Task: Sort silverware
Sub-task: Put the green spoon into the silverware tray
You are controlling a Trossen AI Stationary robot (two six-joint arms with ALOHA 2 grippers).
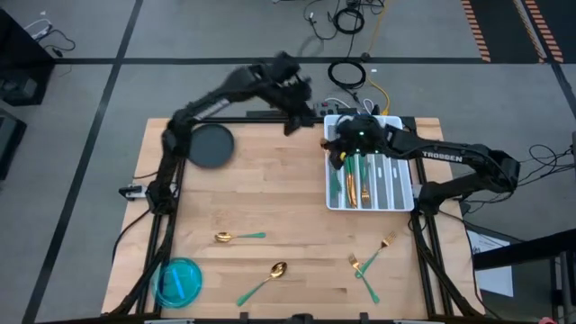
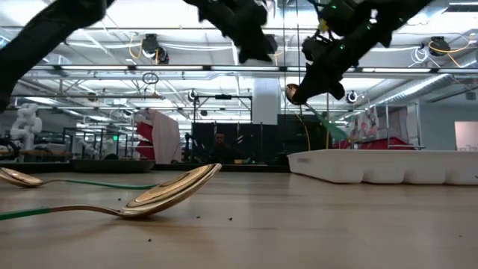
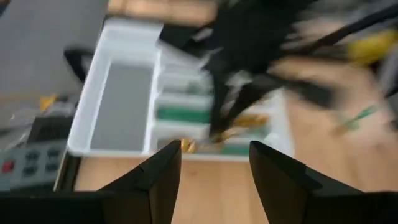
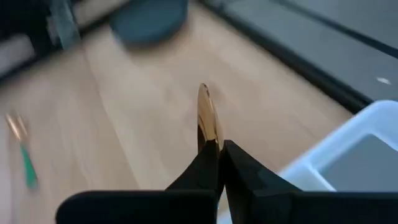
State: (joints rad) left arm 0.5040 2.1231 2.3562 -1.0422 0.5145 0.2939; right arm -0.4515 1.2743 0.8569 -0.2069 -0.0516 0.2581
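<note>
Hovering over the white tray's point(image 1: 407, 203) left edge, right gripper point(image 4: 219, 146) pinched a spoon point(image 4: 206, 118) for sorting; left gripper point(image 3: 214, 163) moved fast, half open, near the tabletop's far edge.

Bright overhead strip lights, soft shadows; both wrist views smeared by motion blur.

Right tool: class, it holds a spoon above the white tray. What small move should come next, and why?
Probably lower the spoon into a slot of the tray and let go: the right tool is shut on it, lifted over the tray's left side, where other pieces already lie.
</note>
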